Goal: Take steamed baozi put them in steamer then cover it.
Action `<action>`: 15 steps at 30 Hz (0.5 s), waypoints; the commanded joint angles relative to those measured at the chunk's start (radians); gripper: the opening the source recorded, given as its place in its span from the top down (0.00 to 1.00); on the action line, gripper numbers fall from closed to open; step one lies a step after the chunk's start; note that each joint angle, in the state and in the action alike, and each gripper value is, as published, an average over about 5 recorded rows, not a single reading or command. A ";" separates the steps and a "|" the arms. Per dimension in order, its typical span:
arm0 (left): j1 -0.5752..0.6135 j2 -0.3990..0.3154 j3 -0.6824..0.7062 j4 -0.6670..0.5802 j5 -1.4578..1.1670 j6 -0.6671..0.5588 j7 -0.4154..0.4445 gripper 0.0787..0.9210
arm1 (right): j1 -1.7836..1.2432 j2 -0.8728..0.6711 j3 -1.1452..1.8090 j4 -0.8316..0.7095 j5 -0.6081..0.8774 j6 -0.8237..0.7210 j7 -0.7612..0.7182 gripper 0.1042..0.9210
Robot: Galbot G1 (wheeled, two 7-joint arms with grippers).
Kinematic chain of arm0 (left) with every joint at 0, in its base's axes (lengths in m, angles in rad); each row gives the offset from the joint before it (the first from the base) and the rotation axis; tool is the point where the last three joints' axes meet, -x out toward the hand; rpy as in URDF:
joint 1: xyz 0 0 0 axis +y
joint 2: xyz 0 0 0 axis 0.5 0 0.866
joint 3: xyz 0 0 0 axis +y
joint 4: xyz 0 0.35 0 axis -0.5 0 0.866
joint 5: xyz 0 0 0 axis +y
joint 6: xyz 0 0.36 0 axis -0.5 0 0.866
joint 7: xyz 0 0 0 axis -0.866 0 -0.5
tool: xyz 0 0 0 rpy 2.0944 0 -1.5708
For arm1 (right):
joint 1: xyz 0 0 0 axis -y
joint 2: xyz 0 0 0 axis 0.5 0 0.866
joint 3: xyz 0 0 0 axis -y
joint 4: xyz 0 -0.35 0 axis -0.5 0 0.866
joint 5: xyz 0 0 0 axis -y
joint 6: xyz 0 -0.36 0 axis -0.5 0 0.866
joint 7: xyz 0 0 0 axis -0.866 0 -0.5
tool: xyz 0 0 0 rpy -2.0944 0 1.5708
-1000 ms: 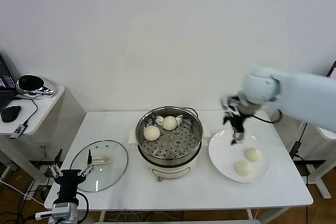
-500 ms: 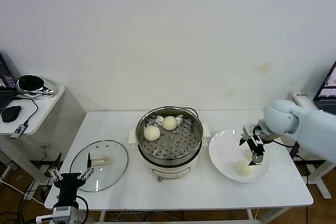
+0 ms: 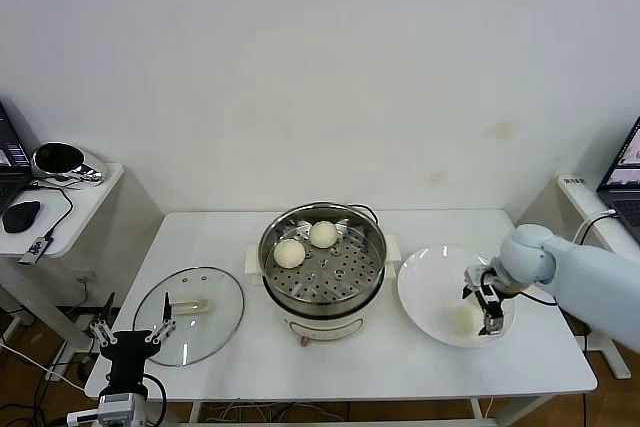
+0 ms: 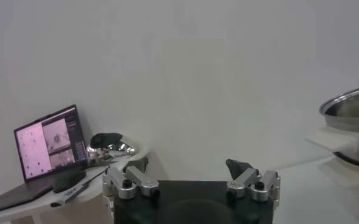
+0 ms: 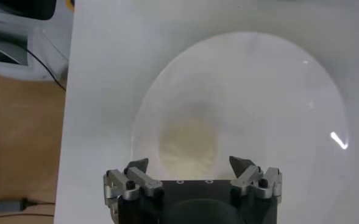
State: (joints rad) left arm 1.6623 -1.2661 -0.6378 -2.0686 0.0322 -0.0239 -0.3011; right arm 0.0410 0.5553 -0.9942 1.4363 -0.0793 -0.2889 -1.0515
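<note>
The steamer [image 3: 322,269] stands mid-table with two baozi [image 3: 289,252] [image 3: 322,234] on its perforated tray. My right gripper [image 3: 487,309] is open and low over the white plate [image 3: 425,277]. One baozi [image 3: 461,320] shows on the plate beside it; my gripper covers the spot where another lay. In the right wrist view a baozi [image 5: 188,146] lies on the plate [image 5: 258,91] just ahead of my open right gripper [image 5: 189,165], not held. The cover [image 3: 190,314] lies flat on the table at the left. My left gripper [image 3: 128,340] is parked, open and empty, at the front left corner.
A side table [image 3: 60,209] at the far left holds a mouse, a cable and a shiny object. The left wrist view shows my left gripper [image 4: 191,173], a laptop [image 4: 48,143] and the steamer's rim [image 4: 350,115]. Bare table lies in front of the steamer.
My right arm has swung from above the plate's far edge, beside the steamer, down and outward. It is now low over the buns on the plate. The left arm has barely moved.
</note>
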 commanded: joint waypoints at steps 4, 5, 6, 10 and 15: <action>0.001 0.001 -0.002 0.002 -0.002 0.000 -0.001 0.12 | -0.102 0.041 0.063 -0.046 -0.047 0.003 0.015 0.13; 0.001 0.001 -0.002 0.001 -0.003 -0.001 -0.001 0.12 | -0.101 0.040 0.063 -0.046 -0.048 0.003 0.014 0.13; 0.002 0.000 -0.003 0.001 -0.003 -0.001 -0.001 0.12 | -0.100 0.040 0.063 -0.047 -0.049 0.003 0.012 0.14; 0.003 -0.001 -0.004 -0.001 -0.003 -0.002 -0.002 0.12 | -0.098 0.037 0.067 -0.047 -0.050 0.003 0.010 0.21; 0.003 -0.003 -0.004 -0.005 -0.003 -0.002 -0.002 0.12 | -0.085 0.032 0.071 -0.041 -0.048 0.011 -0.002 0.33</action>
State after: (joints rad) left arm 1.6652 -1.2679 -0.6421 -2.0710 0.0289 -0.0255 -0.3025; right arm -0.0297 0.5822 -0.9394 1.4019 -0.1195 -0.2865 -1.0454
